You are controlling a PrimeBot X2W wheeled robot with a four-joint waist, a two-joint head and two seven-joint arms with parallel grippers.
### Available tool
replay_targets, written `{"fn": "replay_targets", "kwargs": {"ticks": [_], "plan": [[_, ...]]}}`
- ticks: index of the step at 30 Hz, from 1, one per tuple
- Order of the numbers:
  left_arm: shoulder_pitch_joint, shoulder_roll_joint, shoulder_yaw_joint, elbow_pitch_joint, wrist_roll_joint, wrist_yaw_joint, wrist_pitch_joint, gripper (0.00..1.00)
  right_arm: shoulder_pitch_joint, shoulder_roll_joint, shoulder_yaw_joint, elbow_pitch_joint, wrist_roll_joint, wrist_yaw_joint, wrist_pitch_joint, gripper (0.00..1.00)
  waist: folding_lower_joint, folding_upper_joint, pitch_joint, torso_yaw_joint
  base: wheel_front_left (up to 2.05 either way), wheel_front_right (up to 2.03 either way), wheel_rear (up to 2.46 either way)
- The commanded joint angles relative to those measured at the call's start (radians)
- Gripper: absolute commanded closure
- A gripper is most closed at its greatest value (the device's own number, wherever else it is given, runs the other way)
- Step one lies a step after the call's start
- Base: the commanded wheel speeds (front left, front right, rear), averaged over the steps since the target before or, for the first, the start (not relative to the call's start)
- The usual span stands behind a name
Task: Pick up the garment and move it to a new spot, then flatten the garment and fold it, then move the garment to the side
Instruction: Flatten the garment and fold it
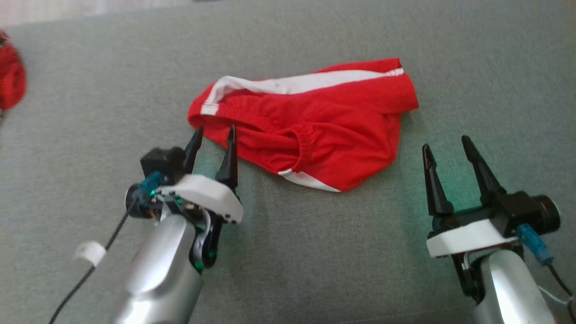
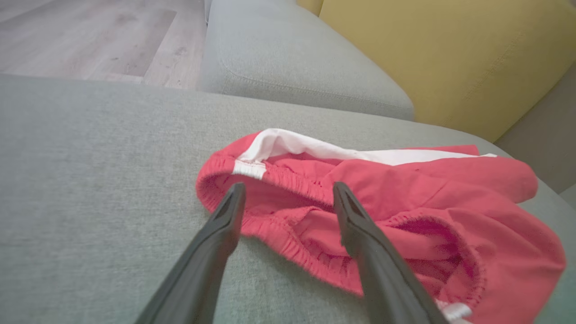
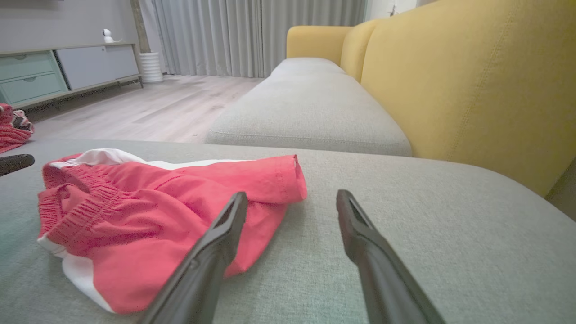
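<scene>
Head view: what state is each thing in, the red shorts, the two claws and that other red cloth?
red shorts, crumpled, unfolded, lying loose on the grey cushion.
left gripper, open, tips at the shorts' edge, gripping nothing.
right gripper, open, over bare cushion beside the shorts.
other red cloth, bunched at the cushion's left edge.

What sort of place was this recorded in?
Most likely a home living room: a grey-and-yellow sofa, floor-length curtains, and a low sideboard on wood flooring.
</scene>
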Motion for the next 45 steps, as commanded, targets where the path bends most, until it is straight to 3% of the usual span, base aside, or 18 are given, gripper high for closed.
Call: {"fn": "replay_targets", "kwargs": {"ticks": [1,13,14,15,16,17,26,33,39,45], "plan": [[-0.055,0.006,0.03,-0.01,-0.012,-0.004,0.001,0.0,-0.034,-0.005,0.023,-0.037,-0.003,-0.001,-0.011,0.0,-0.0003,0.0,0.042,-0.029,0.0,0.0,0.0],[-0.225,0.004,0.078,0.158,-0.087,-0.015,-0.007,0.0,-0.083,-0.005,0.035,-0.039,0.008,-0.001,-0.011,0.0,-0.0003,0.0,0.1,-0.068,0.0,0.0,0.0],[-0.236,0.004,0.079,0.167,-0.087,-0.016,-0.009,0.07,-0.084,-0.005,0.035,-0.038,0.01,-0.001,-0.011,0.0,-0.0003,0.0,0.099,-0.07,0.0,0.0,0.0],[-0.245,0.005,0.077,0.173,-0.085,-0.02,-0.015,0.52,-0.084,-0.005,0.035,-0.036,0.011,-0.001,-0.011,0.0,-0.0003,0.0,0.098,-0.072,0.0,0.0,0.0],[-0.255,0.005,0.074,0.177,-0.08,-0.023,-0.026,0.66,-0.085,-0.005,0.035,-0.034,0.012,-0.001,-0.011,0.0,-0.0003,0.0,0.096,-0.073,0.0,0.0,0.0],[-0.262,0.005,0.07,0.179,-0.077,-0.028,-0.038,1.0,-0.085,-0.005,0.034,-0.033,0.014,-0.001,-0.011,0.0,-0.0003,0.0,0.093,-0.074,0.0,0.0,0.0],[-0.22,-0.002,-0.047,0.065,-0.12,-0.115,-0.061,1.0,-0.057,-0.005,0.001,-0.021,0.015,-0.001,-0.011,0.0,-0.0003,0.0,0.022,-0.034,0.0,0.0,0.0],[-0.077,-0.003,-0.168,-0.13,-0.174,-0.136,0.023,1.0,-0.024,-0.005,-0.024,-0.013,0.011,-0.001,-0.011,0.0,-0.0003,0.0,-0.044,0.008,0.0,0.0,0.0],[0.107,0.055,-0.233,-0.282,-0.219,-0.122,0.147,1.0,0.008,-0.005,-0.042,-0.005,0.007,-0.001,-0.011,0.0,-0.0003,0.0,-0.097,0.038,0.0,0.0,0.0],[0.242,0.128,-0.234,-0.31,-0.262,-0.091,0.213,1.0,0.034,-0.005,-0.055,-0.002,0.004,-0.001,-0.011,0.0,-0.0003,0.0,-0.128,0.054,0.0,0.0,0.0]]}}
